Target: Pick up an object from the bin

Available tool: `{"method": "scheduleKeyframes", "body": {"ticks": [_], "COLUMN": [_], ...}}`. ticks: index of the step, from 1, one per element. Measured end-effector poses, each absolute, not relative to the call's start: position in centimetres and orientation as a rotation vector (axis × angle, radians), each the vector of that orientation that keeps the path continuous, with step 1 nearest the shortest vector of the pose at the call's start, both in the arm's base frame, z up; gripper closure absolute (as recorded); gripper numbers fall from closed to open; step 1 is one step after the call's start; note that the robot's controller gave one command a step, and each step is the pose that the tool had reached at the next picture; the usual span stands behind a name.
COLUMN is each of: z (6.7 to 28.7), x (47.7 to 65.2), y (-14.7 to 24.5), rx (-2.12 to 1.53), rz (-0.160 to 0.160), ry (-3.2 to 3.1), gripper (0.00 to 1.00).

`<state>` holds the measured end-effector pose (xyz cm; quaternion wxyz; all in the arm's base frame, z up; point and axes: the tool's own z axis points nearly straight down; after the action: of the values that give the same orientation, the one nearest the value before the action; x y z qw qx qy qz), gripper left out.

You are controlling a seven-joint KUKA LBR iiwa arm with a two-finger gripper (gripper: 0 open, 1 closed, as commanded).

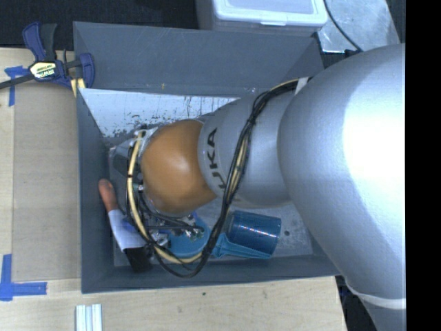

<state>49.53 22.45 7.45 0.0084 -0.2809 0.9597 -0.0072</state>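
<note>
The arm's orange-capped wrist [172, 165] hangs low in the bin [93, 185], with a blue cup [253, 232] lying sideways just to its right; I cannot tell whether the jaws are released or clenched.

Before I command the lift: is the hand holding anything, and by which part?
Cannot tell. The arm's orange wrist cover blocks the view there, between a blue cup and a wooden-handled brush.

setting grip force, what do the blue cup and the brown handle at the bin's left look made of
Blue cup: probably plastic, glossy; even colour with a pale sheen along its side. Brown handle: smooth, rounded end, perhaps varnished wood or plastic; the look leaves it open.
</note>
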Motion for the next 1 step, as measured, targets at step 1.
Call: {"method": "scheduleKeyframes", "body": {"ticks": [1], "z": [7.44], "x": [49.55], "y": [22.42], "rx": [-0.879], "rz": [-0.022], "ry": [2.999], "gripper": [1.00]}}
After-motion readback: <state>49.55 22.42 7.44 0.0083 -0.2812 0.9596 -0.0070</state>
